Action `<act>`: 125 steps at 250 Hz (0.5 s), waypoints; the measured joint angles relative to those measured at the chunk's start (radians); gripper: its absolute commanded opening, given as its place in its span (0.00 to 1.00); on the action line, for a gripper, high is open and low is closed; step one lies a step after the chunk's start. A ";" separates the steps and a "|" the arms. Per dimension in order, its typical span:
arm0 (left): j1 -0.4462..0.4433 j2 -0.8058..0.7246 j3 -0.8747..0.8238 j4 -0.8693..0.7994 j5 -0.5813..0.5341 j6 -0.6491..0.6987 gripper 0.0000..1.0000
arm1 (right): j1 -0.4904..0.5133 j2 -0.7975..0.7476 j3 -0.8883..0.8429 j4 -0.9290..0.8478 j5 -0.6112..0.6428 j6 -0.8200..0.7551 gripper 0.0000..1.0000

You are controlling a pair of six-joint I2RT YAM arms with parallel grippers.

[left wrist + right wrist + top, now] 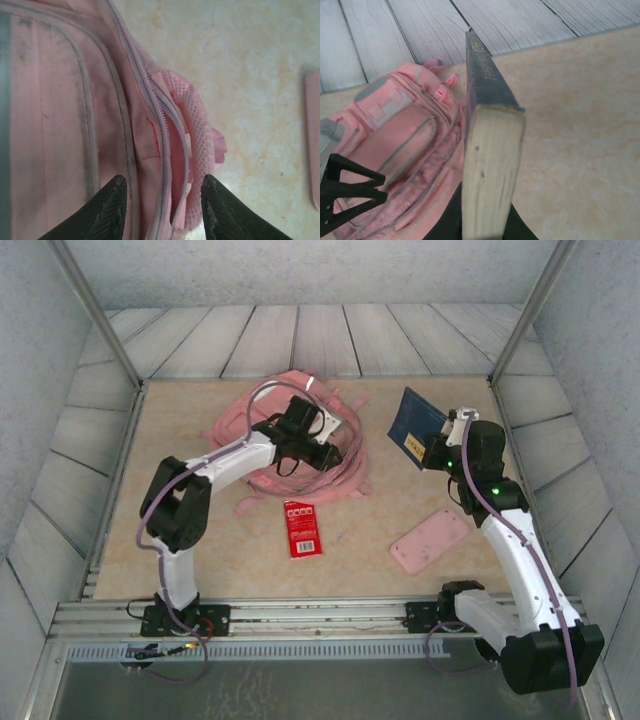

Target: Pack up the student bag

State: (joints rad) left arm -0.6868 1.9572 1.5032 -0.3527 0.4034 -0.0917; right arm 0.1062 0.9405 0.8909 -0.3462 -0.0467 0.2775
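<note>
The student bag [262,422], a large pink backpack, lies at the back middle of the table. My left gripper [332,443] hovers over its right side. In the left wrist view the left gripper [162,202] is open, its dark fingers [112,212] standing either side of a partly opened zip [161,120] and the mesh edge, apart from the fabric. My right gripper [436,452] is shut on a blue book [416,423], held up to the right of the bag. In the right wrist view the book [490,160] stands on edge, page block facing me, with the student bag [405,145] to its left.
A red packet [302,528] lies flat in front of the bag. A flat pink case [430,540] rests near the right arm and shows at the edge [314,140] of the left wrist view. Metal posts and grey walls bound the table.
</note>
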 measured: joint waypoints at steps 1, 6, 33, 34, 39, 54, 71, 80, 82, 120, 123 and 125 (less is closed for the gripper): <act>0.000 0.003 0.002 -0.002 0.000 0.000 0.43 | 0.000 0.000 0.000 0.000 0.002 0.000 0.00; -0.003 0.021 0.018 -0.011 0.000 0.002 0.42 | 0.000 0.000 -0.001 -0.006 0.006 -0.002 0.00; -0.018 0.083 0.084 -0.056 0.000 0.009 0.35 | 0.000 0.000 -0.007 -0.021 0.019 -0.006 0.00; -0.018 0.085 0.085 -0.057 0.000 0.010 0.35 | 0.000 0.000 -0.008 -0.022 0.019 -0.007 0.00; -0.022 0.093 0.093 -0.063 0.000 0.006 0.33 | 0.000 0.000 -0.010 -0.022 0.020 -0.007 0.00; -0.029 0.109 0.104 -0.076 0.000 0.008 0.26 | 0.000 0.001 -0.012 -0.024 0.021 -0.007 0.00; -0.035 0.117 0.105 -0.094 0.000 0.004 0.17 | 0.000 0.003 -0.013 -0.021 0.021 -0.007 0.00; -0.036 0.120 0.105 -0.102 -0.003 0.002 0.12 | 0.000 0.004 -0.014 -0.020 0.020 -0.007 0.00; -0.036 0.120 0.105 -0.103 -0.003 0.006 0.11 | 0.000 0.004 -0.014 -0.019 0.020 -0.007 0.00; -0.036 0.121 0.111 -0.124 -0.017 -0.005 0.00 | 0.000 0.016 -0.017 -0.014 0.013 -0.006 0.00; -0.036 0.121 0.113 -0.128 -0.020 -0.009 0.00 | 0.000 0.018 -0.017 -0.014 0.012 -0.006 0.00; -0.036 0.121 0.115 -0.130 -0.021 -0.009 0.00 | 0.000 0.018 -0.017 -0.014 0.011 -0.006 0.00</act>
State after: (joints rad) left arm -0.7231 2.0785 1.6180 -0.4828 0.3828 -0.1005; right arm 0.1062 0.9588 0.8738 -0.3599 -0.0357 0.2710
